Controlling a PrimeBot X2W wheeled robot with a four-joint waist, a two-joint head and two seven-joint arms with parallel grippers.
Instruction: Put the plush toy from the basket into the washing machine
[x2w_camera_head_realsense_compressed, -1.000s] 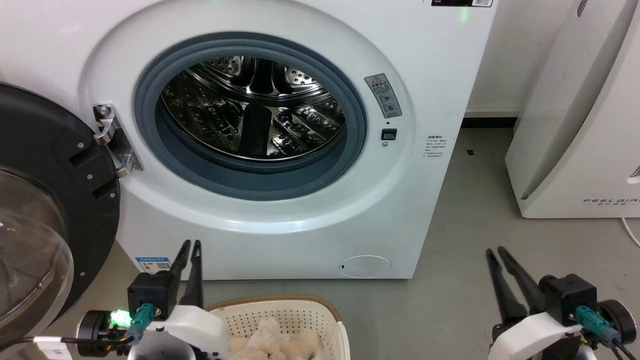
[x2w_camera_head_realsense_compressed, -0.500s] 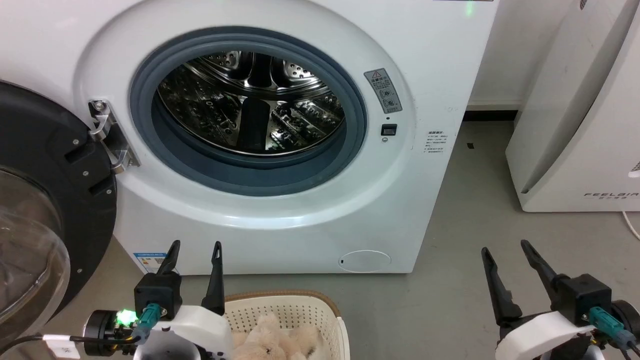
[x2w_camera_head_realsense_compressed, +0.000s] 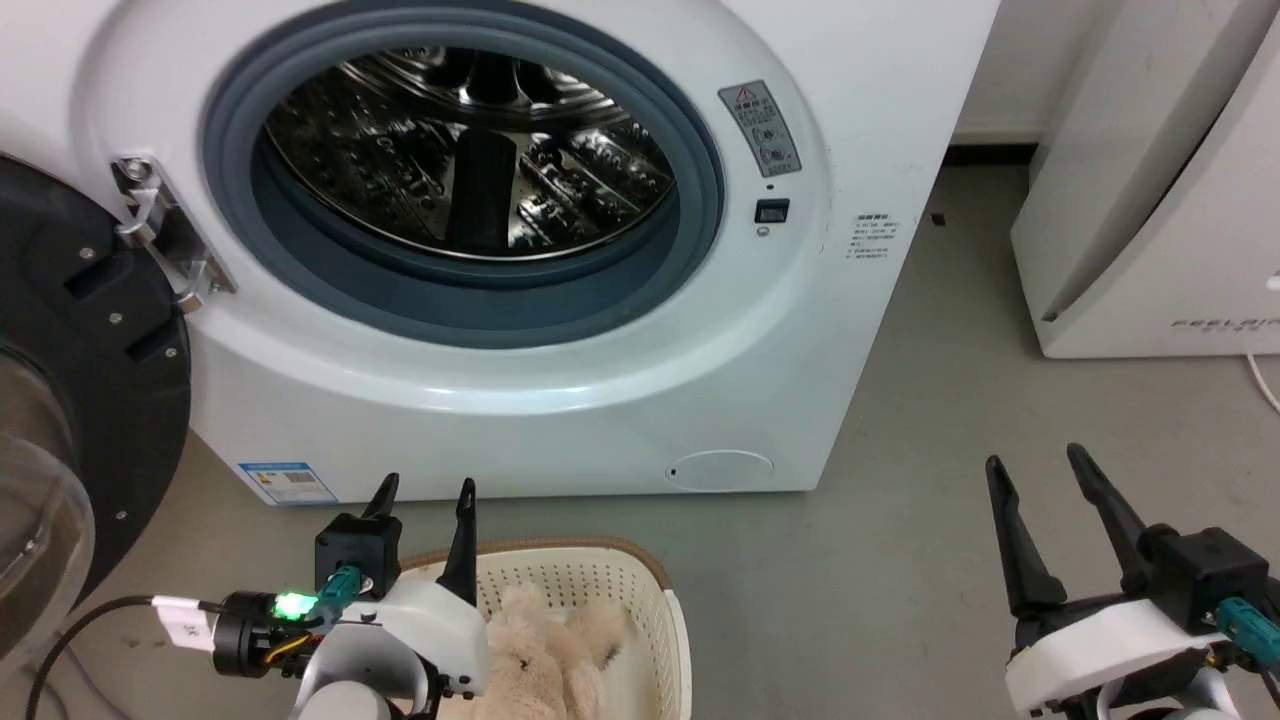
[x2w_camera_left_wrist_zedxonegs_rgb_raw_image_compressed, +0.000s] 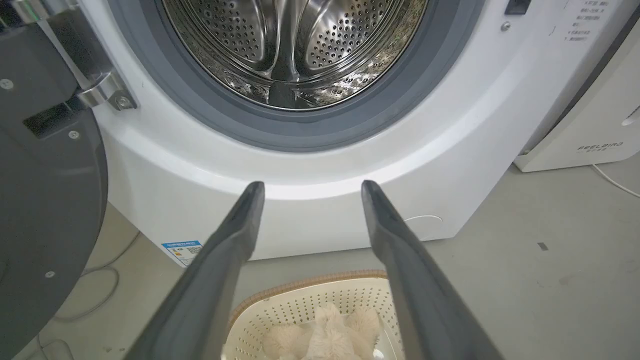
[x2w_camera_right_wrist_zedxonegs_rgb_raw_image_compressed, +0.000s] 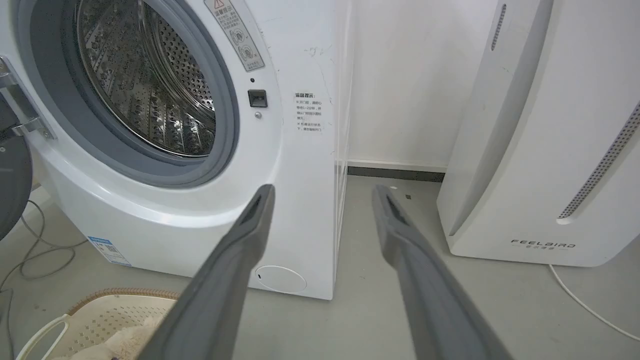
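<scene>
The cream plush toy lies in the perforated basket on the floor in front of the washing machine. The porthole gapes, showing the steel drum, and the black-framed door hangs swung out at the left. My left gripper is open, hovering above the basket's near-left rim, nothing between its fingers. In the left wrist view the toy and basket show below the spread fingers. My right gripper is open over bare floor at the lower right.
A white FEELBAIR appliance stands to the right of the washer, with a cable on the floor beside it. Grey floor lies between basket and right gripper. Cables trail under the door at the left.
Both grippers went from shut to open. The head camera tilted down, so washer and basket shifted in the picture and more of the toy shows.
</scene>
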